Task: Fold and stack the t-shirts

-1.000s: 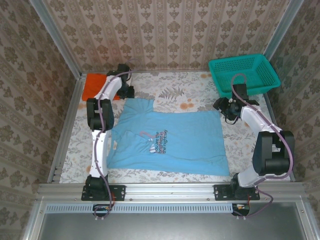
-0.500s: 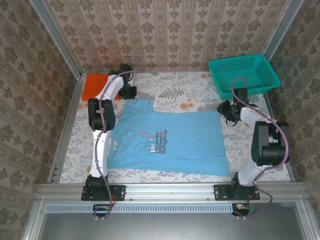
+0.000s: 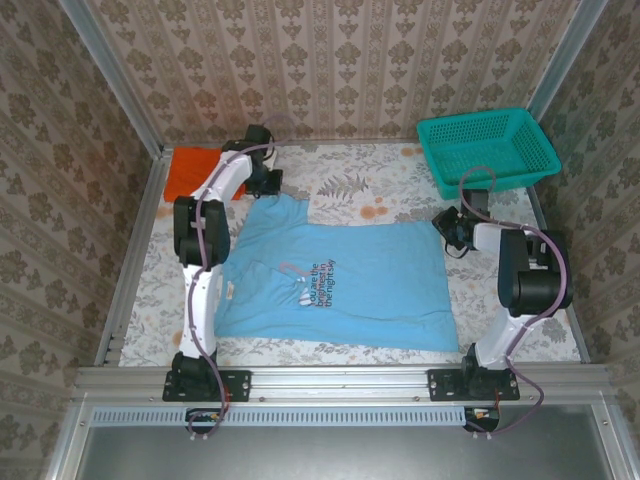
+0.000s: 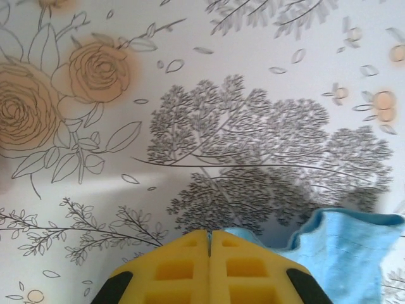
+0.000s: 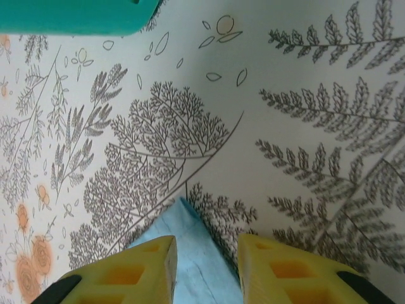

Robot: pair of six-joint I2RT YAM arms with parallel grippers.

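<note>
Pinching far-left edge of light blue t-shirt (image 3: 340, 280), flat on tabletop (image 3: 340, 180), with left gripper (image 4: 209, 237). Straddling far-right corner with right gripper (image 5: 207, 244), spread. At far-left corner: folded orange t-shirt (image 3: 190, 170).

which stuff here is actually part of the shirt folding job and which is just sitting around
Part of the job:
- light blue t-shirt, spread flat mid-table
- orange t-shirt, a compact pile at the far left corner

Just lying about:
- teal mesh basket, at the far right corner
- floral table cover, under it all
</note>
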